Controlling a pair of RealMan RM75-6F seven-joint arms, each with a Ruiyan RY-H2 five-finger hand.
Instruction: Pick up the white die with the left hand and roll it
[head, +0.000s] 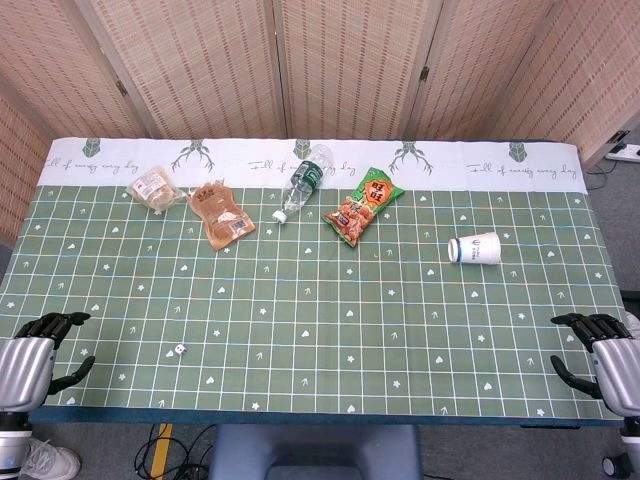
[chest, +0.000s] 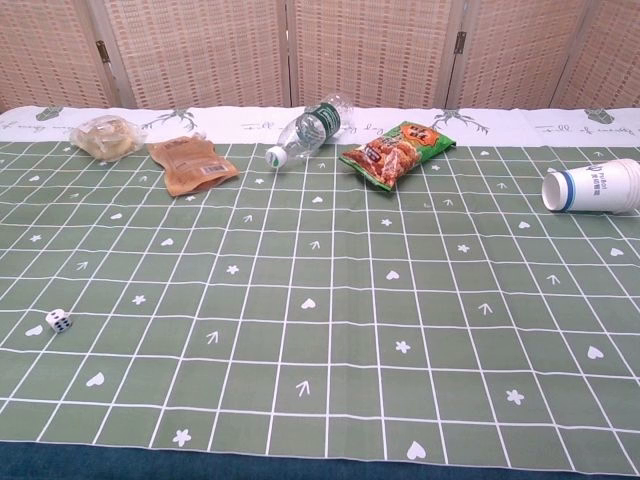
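Observation:
The small white die (head: 180, 349) with black pips lies on the green tablecloth near the front left, also seen in the chest view as the die (chest: 59, 320). My left hand (head: 38, 360) hovers at the table's front left corner, fingers apart and holding nothing, roughly a hand's width left of the die. At the front right corner my right hand (head: 602, 353) is likewise spread and holds nothing. Neither hand shows in the chest view.
Along the back lie a wrapped bun (head: 154, 188), a brown pouch (head: 222, 214), a plastic bottle (head: 303, 182) on its side and a green snack bag (head: 364, 205). A paper cup (head: 474, 249) lies tipped at the right. The table's front edge (head: 320, 415) runs just before the hands.

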